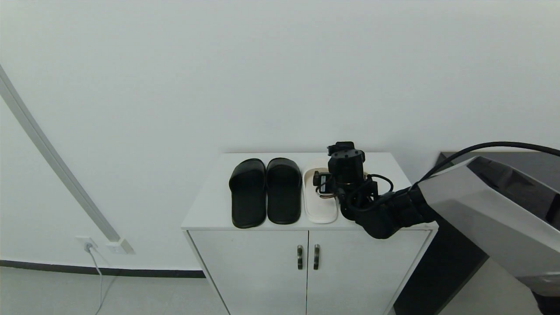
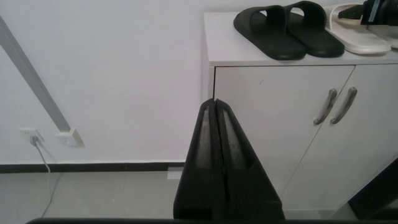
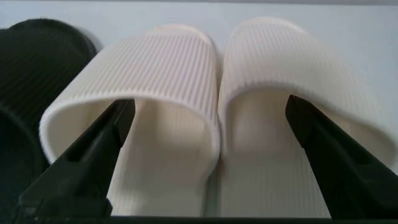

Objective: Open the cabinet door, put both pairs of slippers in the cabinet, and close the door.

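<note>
White slippers [image 3: 168,62] lie side by side on the cabinet top [image 1: 205,214], their long axes running straight ahead of the right gripper [image 3: 208,118], which is spread across both strap openings. The left gripper [image 2: 215,124] is held clenched, well apart.

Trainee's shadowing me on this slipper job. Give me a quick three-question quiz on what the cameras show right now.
1. True or false: the cabinet doors are open.
2. How does the right gripper meet the white slippers? A. One finger under each strap. B. Both fingers pinching one strap. C. Nowhere near them.
3. Fill in: the left gripper, out in front of the cabinet, is ____ (open or shut).

Key: 1 false; 2 A; 3 shut.
</note>
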### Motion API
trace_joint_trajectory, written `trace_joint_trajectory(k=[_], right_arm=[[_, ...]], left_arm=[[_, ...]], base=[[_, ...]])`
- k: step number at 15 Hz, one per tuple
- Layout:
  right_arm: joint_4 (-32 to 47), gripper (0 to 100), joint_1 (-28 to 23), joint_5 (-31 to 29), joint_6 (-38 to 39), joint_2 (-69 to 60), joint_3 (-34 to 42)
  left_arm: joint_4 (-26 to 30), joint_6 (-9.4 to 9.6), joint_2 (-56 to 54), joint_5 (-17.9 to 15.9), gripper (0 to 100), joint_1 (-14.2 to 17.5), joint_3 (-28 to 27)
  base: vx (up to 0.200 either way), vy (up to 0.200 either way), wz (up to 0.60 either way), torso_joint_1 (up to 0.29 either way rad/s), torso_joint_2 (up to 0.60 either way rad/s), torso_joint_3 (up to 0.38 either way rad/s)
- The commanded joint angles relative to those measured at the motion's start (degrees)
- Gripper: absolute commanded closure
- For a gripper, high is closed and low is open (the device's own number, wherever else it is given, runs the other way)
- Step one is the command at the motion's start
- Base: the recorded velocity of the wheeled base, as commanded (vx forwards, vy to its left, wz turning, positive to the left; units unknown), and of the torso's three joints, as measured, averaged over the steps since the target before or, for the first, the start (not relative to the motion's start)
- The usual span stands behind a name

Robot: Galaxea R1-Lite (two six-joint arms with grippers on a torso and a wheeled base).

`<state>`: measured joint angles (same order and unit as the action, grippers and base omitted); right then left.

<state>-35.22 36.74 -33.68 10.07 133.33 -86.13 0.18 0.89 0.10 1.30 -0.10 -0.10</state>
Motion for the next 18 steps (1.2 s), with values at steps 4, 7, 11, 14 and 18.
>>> trace_joint_trajectory(k=[4, 7, 11, 14, 18], right_arm=[[0.1, 0, -1.1, 0.2, -1.5, 3.2, -4.1], [0.0, 0, -1.2, 0.3, -1.7, 4.0, -4.8], [0.0, 100, -1.3, 0.4, -1.8, 4.1, -5.3], [-0.1, 100, -1.2, 0.0, -2.1, 3.3, -5.0], [-0.4, 100, -0.8, -0.2, -2.1, -1.1, -1.1]], left_arm=[[0.0, -0.01, 0.0, -0.2, 100, 0.0, 0.0], [0.1, -0.10, 0.0, -0.3, 100, 0.0, 0.0], [0.1, -0.10, 0.0, -0.3, 100, 0.0, 0.0], [0.1, -0.01, 0.0, -0.3, 100, 0.0, 0.0], [0.1, -0.01, 0.0, -0.3, 100, 0.0, 0.0]], base=[[0.000, 0.000, 0.00, 0.000, 0.00, 0.000], [0.000, 0.000, 0.00, 0.000, 0.00, 0.000], [0.000, 0.000, 0.00, 0.000, 0.00, 0.000], [0.000, 0.000, 0.00, 0.000, 0.00, 0.000], [0.000, 0.000, 0.00, 0.000, 0.00, 0.000]])
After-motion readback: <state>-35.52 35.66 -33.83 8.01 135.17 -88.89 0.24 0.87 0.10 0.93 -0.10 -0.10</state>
